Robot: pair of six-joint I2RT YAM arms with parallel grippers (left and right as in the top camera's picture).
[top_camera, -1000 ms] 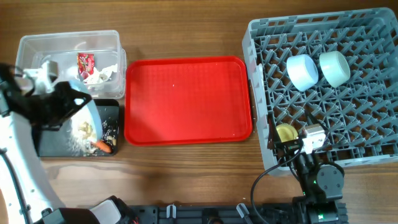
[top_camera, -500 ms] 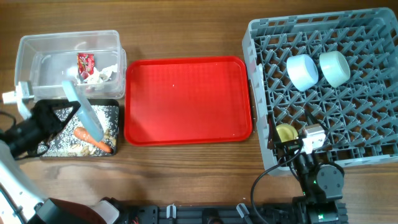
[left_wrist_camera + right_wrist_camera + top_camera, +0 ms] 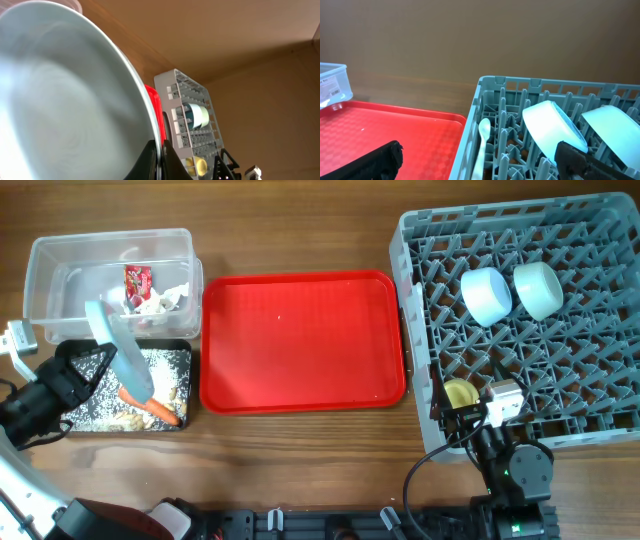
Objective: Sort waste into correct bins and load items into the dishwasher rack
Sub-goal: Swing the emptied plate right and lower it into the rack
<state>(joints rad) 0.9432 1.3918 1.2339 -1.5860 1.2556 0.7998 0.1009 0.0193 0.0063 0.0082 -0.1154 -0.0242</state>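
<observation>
Plate: the light blue plate [image 3: 118, 352] stood steeply tilted on edge over the black tray [image 3: 170, 370], its far rim reaching the near wall of the clear tub [image 3: 60, 252].
Left claw: the left claw [image 3: 159, 161] was clenched on the plate's rim at the near left of the counter [image 3: 300, 455]. The plate lay just right of it, and in the wrist view it filled the whole left side.
Right claw: the right claw [image 3: 480, 167] was released, fingers [image 3: 370, 162] spread wide, over the near left corner of the rack [image 3: 590, 240].
Black tray: a carrot piece [image 3: 150, 405] and beige scraps [image 3: 125, 420] lay in it, near and right of the plate's lower edge.
Clear tub: a red wrapper [image 3: 137, 280] and white tissue [image 3: 162, 298] lay together, far of the plate.
Rack: a pale blue-white bowl [image 3: 487, 295] and pale green bowl [image 3: 537, 288] sat side by side in the far part. A yellow cup [image 3: 460, 393] sat just beside the right claw, and a white spoon [image 3: 482, 137] stood among the pegs by the left wall.
Red tray: the red tray [image 3: 300, 340] lay between the bins and the rack.
</observation>
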